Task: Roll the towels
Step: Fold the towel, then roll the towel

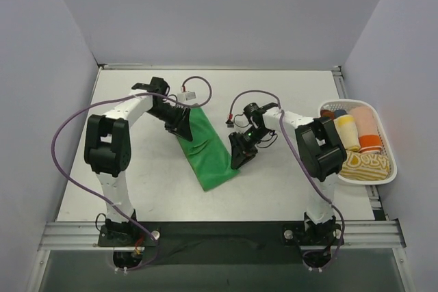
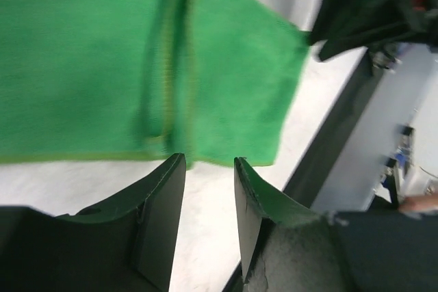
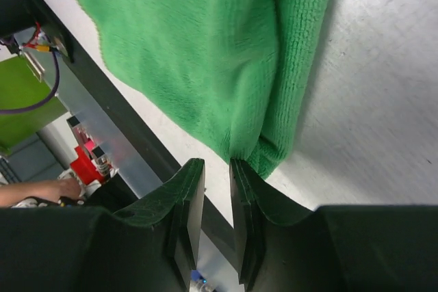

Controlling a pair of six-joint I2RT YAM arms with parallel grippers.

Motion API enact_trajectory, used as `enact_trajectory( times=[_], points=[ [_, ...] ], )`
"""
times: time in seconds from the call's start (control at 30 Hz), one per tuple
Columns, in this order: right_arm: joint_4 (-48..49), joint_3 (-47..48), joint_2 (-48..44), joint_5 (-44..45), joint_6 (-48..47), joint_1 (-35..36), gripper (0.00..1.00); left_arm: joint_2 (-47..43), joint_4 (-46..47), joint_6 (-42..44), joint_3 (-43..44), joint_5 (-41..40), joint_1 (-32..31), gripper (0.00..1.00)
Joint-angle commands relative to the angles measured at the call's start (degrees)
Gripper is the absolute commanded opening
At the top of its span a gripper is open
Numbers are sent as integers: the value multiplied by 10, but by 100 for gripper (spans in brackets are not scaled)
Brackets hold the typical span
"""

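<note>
White counter (image 1: 137,182), grey walls. One green terry towel (image 1: 209,152), long folded strip, flat mid-counter. Left end effector (image 2: 209,161) at its far end, half open, empty; right end effector (image 3: 215,163) at right edge, barely ajar, empty.

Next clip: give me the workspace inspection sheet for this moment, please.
Surface: white table, no spills seen.
Job's things: green towel lies flat in a strip, unrolled; pale yellow towel rolled in the basket.
Clutter: white basket at the right edge, holding other rolled cloths.
Grippers: left gripper open at the towel's far end; right gripper narrowly open at its right edge.
Cables: purple cables loop off both arms.
Surroundings: grey walls.
</note>
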Motion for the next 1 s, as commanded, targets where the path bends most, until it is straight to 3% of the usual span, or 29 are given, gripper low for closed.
enact_trajectory(
  times=[0.0,0.3,0.67,0.83,0.97],
  points=[
    [-8,-15,19,8,1,7,23,-50,29,7,-47,98,-37,45],
    [-5,-43,45,-15,27,11,21,5,112,-49,-123,48,-62,42],
    [0,-81,-2,-79,39,67,24,80,92,-23,34,17,-17,47],
    [-12,-58,-42,-130,43,14,25,-8,81,21,5,43,-10,48],
    [-35,2,-67,-127,27,-29,27,-177,105,95,-96,-11,-37,53]
  ],
)
